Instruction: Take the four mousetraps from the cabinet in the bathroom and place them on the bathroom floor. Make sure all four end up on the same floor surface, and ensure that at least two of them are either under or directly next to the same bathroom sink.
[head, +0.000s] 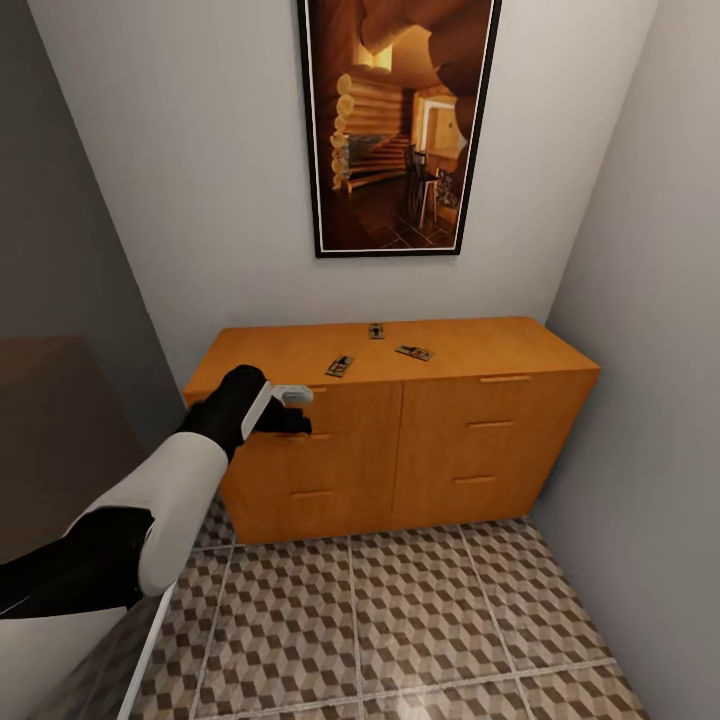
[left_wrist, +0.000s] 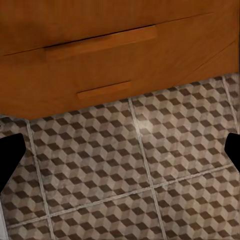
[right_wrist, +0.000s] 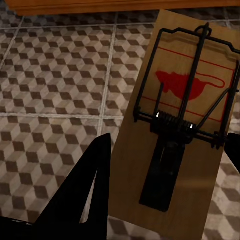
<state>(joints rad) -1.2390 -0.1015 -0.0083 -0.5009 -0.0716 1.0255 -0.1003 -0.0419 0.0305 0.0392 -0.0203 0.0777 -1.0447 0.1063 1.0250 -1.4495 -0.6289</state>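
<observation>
Three mousetraps lie on the flat top of the orange-brown cabinet: one at the back, one right of the middle and one near the front edge. My left gripper hangs in front of the cabinet's upper left drawers, open and empty; in the left wrist view its fingertips stand wide apart over the bathroom floor. My right gripper is shut on a fourth mousetrap, a wooden board with a red mouse print, held above the tiled floor.
The cabinet stands in a narrow alcove between a grey wall on the left and a pale wall on the right. A framed picture hangs above it. Cube-pattern tiles spread out in front.
</observation>
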